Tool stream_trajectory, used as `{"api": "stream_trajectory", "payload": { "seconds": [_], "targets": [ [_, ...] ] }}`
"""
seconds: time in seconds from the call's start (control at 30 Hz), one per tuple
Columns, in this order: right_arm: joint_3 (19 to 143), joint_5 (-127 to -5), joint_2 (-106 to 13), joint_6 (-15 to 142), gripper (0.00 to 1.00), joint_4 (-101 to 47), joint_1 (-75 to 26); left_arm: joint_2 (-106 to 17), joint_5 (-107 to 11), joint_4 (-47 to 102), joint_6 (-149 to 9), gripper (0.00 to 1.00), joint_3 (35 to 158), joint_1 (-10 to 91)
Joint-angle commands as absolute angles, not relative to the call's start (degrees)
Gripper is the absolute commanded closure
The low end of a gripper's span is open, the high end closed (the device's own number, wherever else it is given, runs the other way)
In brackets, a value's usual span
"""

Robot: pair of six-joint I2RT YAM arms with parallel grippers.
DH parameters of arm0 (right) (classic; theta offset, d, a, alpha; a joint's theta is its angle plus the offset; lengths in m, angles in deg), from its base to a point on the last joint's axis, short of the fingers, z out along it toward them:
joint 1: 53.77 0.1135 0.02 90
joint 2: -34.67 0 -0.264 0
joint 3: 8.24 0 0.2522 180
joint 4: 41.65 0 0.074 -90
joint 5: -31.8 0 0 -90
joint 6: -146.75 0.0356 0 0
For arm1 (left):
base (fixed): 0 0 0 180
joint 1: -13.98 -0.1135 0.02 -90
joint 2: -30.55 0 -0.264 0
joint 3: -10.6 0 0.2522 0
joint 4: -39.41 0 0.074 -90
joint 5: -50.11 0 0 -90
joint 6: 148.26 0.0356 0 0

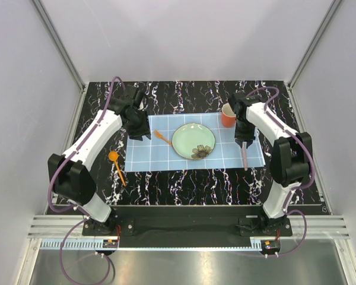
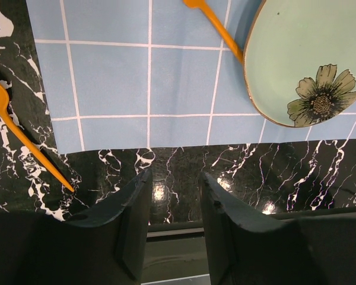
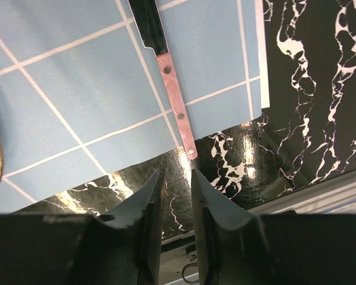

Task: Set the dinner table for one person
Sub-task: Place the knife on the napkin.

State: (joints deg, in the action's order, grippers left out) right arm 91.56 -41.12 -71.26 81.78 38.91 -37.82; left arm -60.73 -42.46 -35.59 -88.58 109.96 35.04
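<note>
Robotics lab test cell, left arm (image 1: 98, 139) and right arm (image 1: 273, 127) bolted side by side at the near edge of a marble-patterned table (image 1: 184, 184), plain pale panel walls (image 1: 184, 41) enclosing it, aluminium rails (image 1: 53, 227), purple cables (image 1: 62, 255) looping below.

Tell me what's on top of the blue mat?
A green flowered plate, an orange fork left of it, a pink-handled knife right of it. The orange cup stands on the mat too, near its far edge.
</note>
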Motion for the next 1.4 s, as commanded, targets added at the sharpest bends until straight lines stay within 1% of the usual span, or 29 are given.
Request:
{"api": "stream_trajectory", "payload": {
  "seconds": [0.0, 0.23, 0.47, 0.67, 0.7, 0.9, 1.17, 1.37],
  "targets": [
    [92.71, -38.70, -68.86, 85.48, 0.69, 38.99, -38.82, -60.85, -44.46, -34.91, -87.26, 0.59, 114.35, 35.25],
    [94.99, -37.73, -73.86, 86.81, 0.71, 39.96, -41.37, -61.47, -45.86, -35.00, -85.68, 0.59, 115.32, 35.25],
    [96.05, -39.83, -76.68, 85.67, 0.71, 36.98, -44.70, -59.37, -46.48, -34.91, -87.26, 0.59, 113.57, 35.34],
    [93.68, -43.61, -78.35, 82.33, 0.70, 32.50, -46.56, -56.20, -45.61, -35.00, -88.76, 0.59, 110.94, 35.42],
    [93.07, -45.96, -78.53, 81.80, 0.70, 31.88, -46.91, -55.24, -45.34, -34.91, -89.45, 0.59, 110.50, 35.42],
    [91.48, -51.26, -79.49, 80.39, 0.69, 27.48, -49.19, -53.04, -44.46, -34.91, -91.30, 0.59, 107.33, 35.42],
    [92.62, -48.98, -82.75, 80.39, 0.69, 27.74, -50.51, -52.51, -44.29, -35.09, -92.10, 0.59, 106.62, 35.42],
    [94.02, -50.46, -85.65, 79.86, 0.69, 28.45, -50.95, -53.38, -44.73, -35.44, -92.01, 0.59, 107.59, 35.42]
  ]
}}
